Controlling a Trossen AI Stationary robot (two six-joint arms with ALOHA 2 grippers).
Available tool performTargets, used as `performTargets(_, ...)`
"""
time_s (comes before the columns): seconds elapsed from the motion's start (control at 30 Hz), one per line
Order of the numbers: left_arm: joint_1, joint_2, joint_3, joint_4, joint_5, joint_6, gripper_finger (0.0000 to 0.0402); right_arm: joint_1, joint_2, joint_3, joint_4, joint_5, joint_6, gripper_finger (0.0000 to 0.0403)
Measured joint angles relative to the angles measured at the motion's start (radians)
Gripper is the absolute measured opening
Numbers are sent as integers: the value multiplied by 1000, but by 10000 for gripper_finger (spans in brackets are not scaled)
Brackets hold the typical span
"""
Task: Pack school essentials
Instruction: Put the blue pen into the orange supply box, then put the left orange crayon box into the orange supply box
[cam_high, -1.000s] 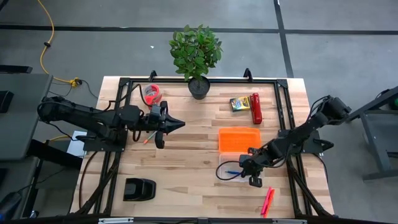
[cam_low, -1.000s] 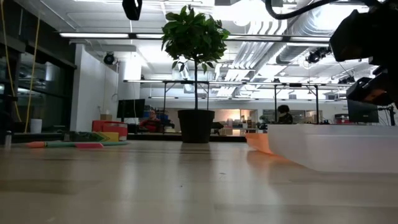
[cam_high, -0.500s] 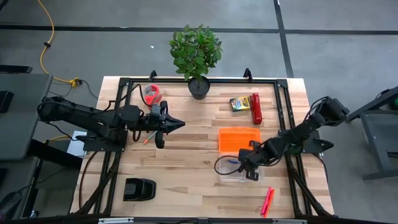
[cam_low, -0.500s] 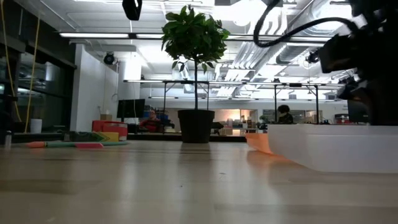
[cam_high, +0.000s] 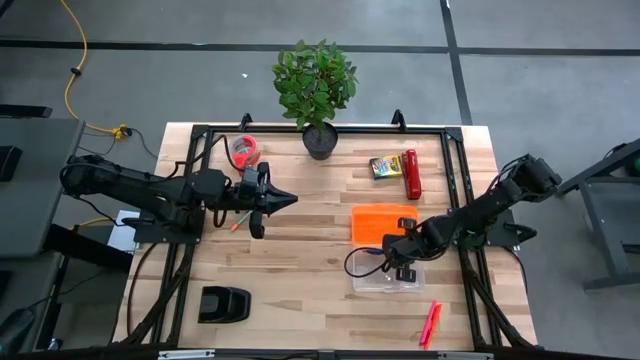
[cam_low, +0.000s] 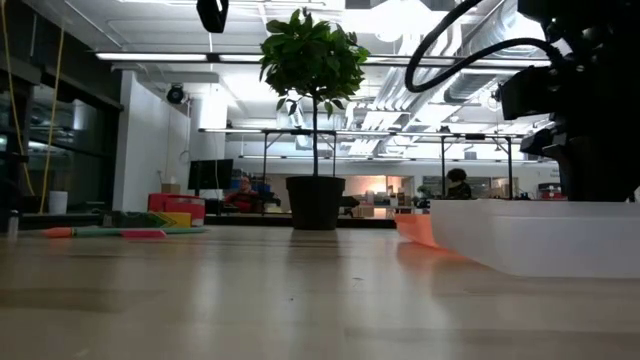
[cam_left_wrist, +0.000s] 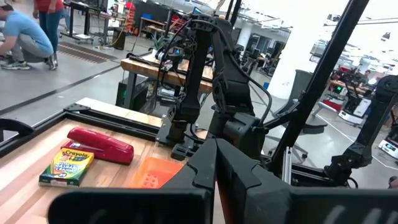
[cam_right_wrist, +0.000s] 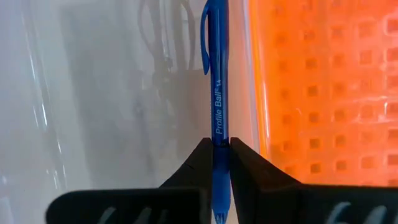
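Pale wooden planks of the table (cam_high: 300, 260) run beneath both my arms. My right gripper (cam_right_wrist: 216, 163) sits nearly closed, its dark fingers pinching the thin blue pen (cam_right_wrist: 216, 81), a glossy plastic barrel with white lettering, over the clear plastic box (cam_high: 382, 282) right beside the orange perforated lid (cam_high: 385, 222). My left gripper (cam_high: 288, 200) waits with fingers together above the left half, holding nothing. Pink markers (cam_high: 430, 322) lie near the front edge.

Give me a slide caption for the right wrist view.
Right gripper shut on the blue pen, holding it over the clear box beside the orange lid.
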Motion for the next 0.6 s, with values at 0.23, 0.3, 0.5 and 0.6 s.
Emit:
performTargets(0.23,0,0,0,0,-9,4,0,0,0,0,0,20,33,59)
performTargets(0.3,0,0,0,0,-9,8,0,0,0,0,1,20,36,67)
performTargets(0.5,0,0,0,0,-9,8,0,0,0,0,2,18,87,85)
performTargets(0.6,0,0,0,0,-10,8,0,0,0,15,-25,4,86,101)
